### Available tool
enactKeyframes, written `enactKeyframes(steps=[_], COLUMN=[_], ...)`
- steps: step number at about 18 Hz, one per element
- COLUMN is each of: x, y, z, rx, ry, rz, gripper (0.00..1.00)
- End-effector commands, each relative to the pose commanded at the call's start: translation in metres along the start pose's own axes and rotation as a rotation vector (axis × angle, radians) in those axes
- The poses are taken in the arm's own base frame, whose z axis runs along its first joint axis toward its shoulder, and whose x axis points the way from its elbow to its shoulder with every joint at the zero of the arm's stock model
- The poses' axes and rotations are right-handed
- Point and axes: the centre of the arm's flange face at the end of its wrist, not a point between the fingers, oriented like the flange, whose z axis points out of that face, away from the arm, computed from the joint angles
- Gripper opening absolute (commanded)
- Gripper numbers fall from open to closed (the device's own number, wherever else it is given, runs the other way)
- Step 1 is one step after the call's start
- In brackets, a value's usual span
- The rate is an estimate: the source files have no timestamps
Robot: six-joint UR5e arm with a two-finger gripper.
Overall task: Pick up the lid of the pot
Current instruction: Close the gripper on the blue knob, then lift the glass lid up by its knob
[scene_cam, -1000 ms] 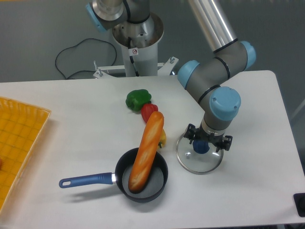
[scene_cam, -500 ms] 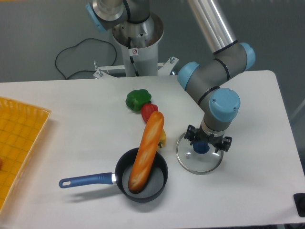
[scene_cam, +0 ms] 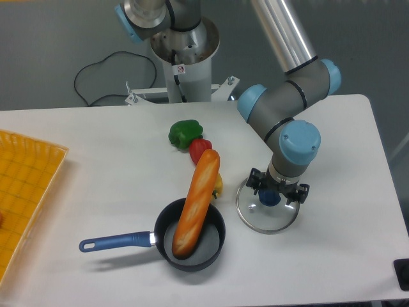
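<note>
Clear round glass pot lid (scene_cam: 267,221) lies right of the blue-handled black frying pan (scene_cam: 221,246), its dark blue knob (scene_cam: 270,197) between the spread fingertips of my black two-finger gripper (scene_cam: 277,192). I judge this the grasp alignment; next, centre, close, then lift.

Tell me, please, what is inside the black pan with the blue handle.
The lower end of a long baguette lies in the pan; its upper end extends beyond it. Whatever is directly beneath the baguette is covered.

The pot lid (scene_cam: 257,219) looks like smooth, glossy clear glass.
</note>
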Motion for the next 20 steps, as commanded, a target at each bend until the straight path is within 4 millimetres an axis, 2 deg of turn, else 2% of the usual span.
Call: enactKeyframes(steps=[3,7,11,20], x=[0.0,0.0,0.0,0.009], y=[0.0,0.0,0.0,0.005], z=[0.0,0.0,-0.002,-0.031], rx=[0.0,0.0,0.002,0.016], ry=[0.0,0.0,-0.002,-0.028], rz=[0.0,0.0,0.0,0.006], gripper=[0.65,0.55,0.51,0.48])
